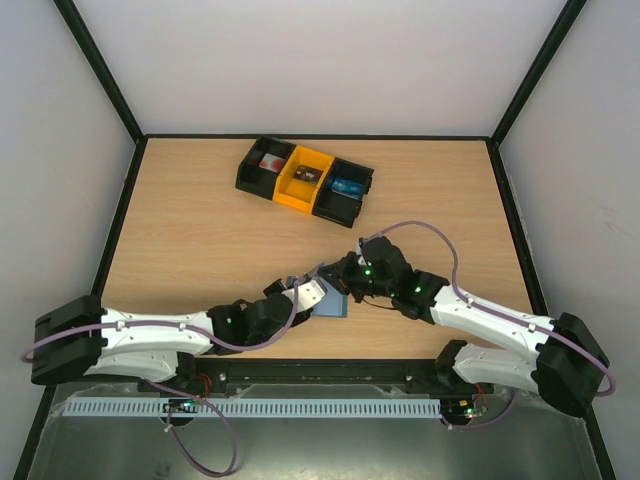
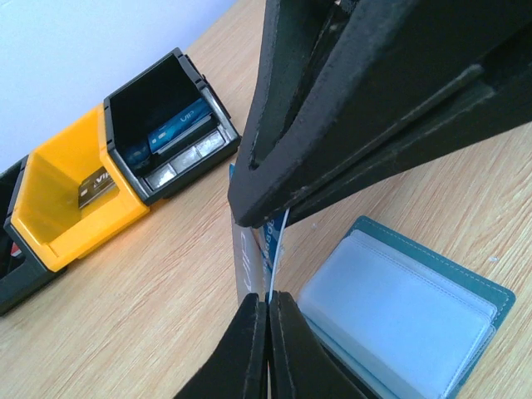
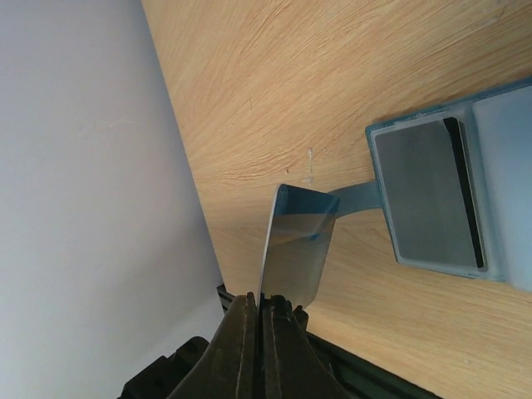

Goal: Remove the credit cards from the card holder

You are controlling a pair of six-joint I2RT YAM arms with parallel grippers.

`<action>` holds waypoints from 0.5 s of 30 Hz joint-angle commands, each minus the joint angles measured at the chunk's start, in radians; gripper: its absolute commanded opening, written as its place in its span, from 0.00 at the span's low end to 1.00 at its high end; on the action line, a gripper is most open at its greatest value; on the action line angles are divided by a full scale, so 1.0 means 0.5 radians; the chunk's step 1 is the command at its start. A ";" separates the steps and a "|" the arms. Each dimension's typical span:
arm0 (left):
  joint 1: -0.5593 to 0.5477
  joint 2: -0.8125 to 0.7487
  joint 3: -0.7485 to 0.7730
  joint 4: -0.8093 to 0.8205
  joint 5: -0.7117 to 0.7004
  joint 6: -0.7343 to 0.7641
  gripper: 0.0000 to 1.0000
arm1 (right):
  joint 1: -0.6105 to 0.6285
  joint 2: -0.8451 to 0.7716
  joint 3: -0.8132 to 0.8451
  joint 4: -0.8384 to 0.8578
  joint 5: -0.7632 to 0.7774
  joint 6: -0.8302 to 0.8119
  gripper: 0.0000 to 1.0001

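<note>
Just twelve o'clock of the slate-blue bifold card holder (image 2: pixel 478 287), the right hand (image 3: pixel 259 306) pinches a silvery credit card (image 3: pixel 295 249) shallowly and could drop it, the left hand (image 2: pixel 268 303) clamped closed.

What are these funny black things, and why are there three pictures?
They are two robot arms bolted to a wooden table. One picture looks down from above; the other two come from a small camera on each wrist. On the table lie an open blue card holder and a tray of black and yellow boxes. The right pincer is shut on a grey card. The left pincer is shut on a thin sheet, seen edge-on, so I cannot tell what it is.
</note>
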 commanded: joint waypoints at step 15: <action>0.152 -0.289 0.030 -0.066 0.213 -0.679 0.99 | -0.005 -0.332 -0.346 0.289 0.525 -0.589 0.02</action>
